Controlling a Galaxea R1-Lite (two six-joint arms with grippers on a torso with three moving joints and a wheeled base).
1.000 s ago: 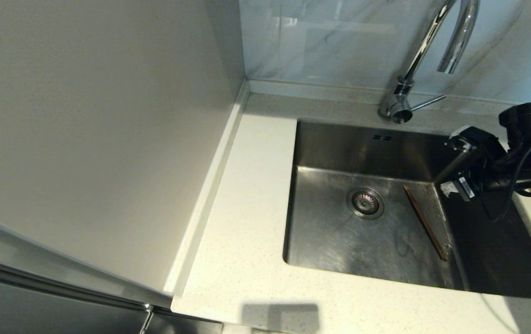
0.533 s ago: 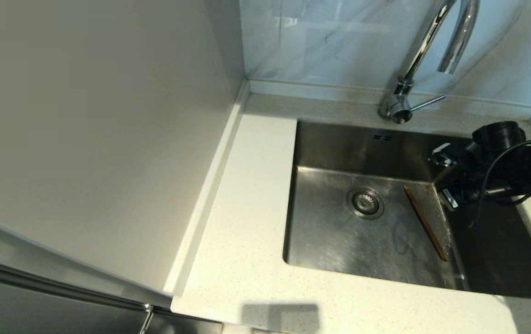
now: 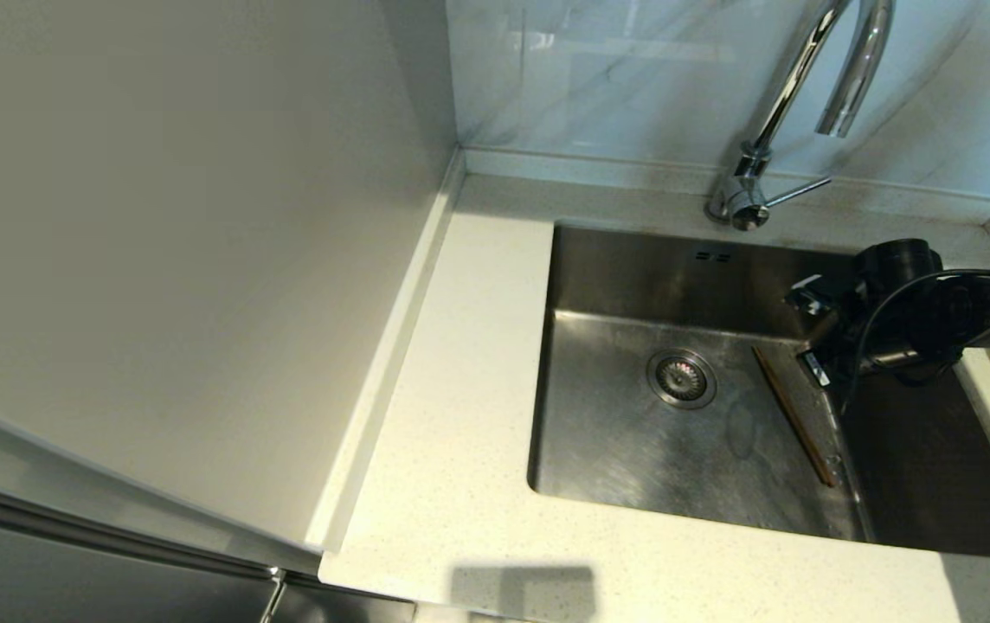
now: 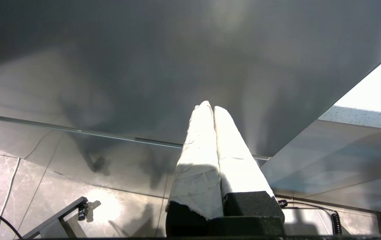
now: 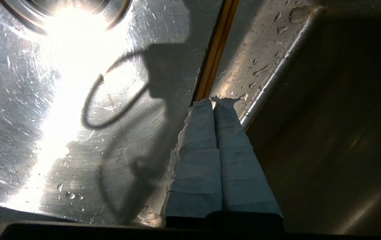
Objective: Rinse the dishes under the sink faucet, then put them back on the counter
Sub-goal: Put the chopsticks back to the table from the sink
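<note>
The right arm enters from the right edge of the head view at mid-height, black and cable-draped, angled down and leftward. Its right end effector (image 5: 213, 100) has its two tape-wrapped fingers pressed together with nothing between them. The left end effector (image 4: 209, 106), parked, likewise has its wrapped fingers closed and empty.

Brown chopsticks (image 3: 793, 415) lie slantwise on the wet sink (image 3: 633, 450) floor.
</note>
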